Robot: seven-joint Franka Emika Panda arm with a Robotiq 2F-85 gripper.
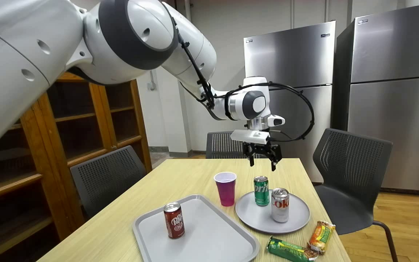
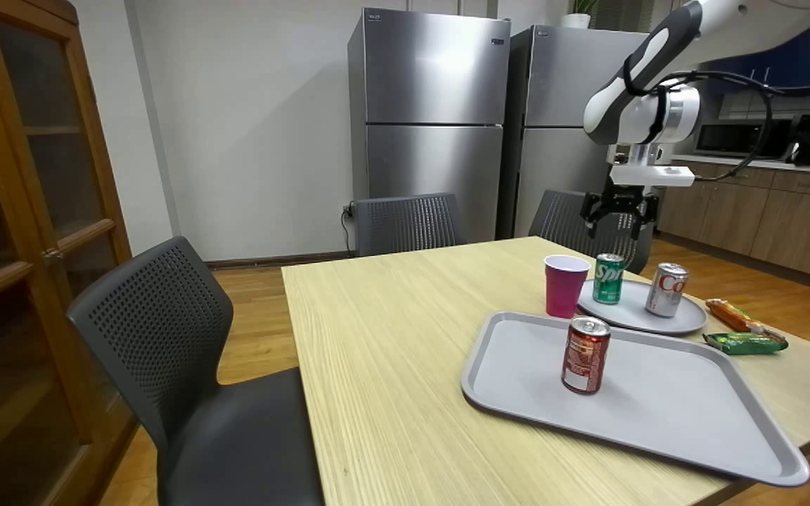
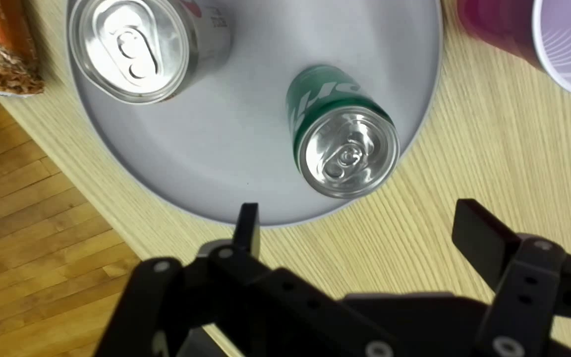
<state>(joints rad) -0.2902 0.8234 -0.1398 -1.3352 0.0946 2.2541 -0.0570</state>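
Light wood table (image 1: 180,178): everything on it rests unlifted.
Gray tray (image 1: 209,240): one Dr Pepper can (image 1: 175,222) stands on it.
Round plate (image 1: 247,214): the Sprite can (image 3: 345,144) and silver Coke can (image 1: 280,205) stand upright, apart.
Gripper (image 1: 263,166): raised, fingers wide apart, holding and touching nothing; the Sprite can is nearest.
Magenta cup (image 1: 226,191): upright just beside the plate.
Sprite can: on the plate, ungripped; whether its handling is finished or unstarted cannot be told.

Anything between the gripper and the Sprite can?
No, just open air. In both exterior views the gripper hangs open above the Sprite can with a clear gap; the wrist view shows nothing in the way either.
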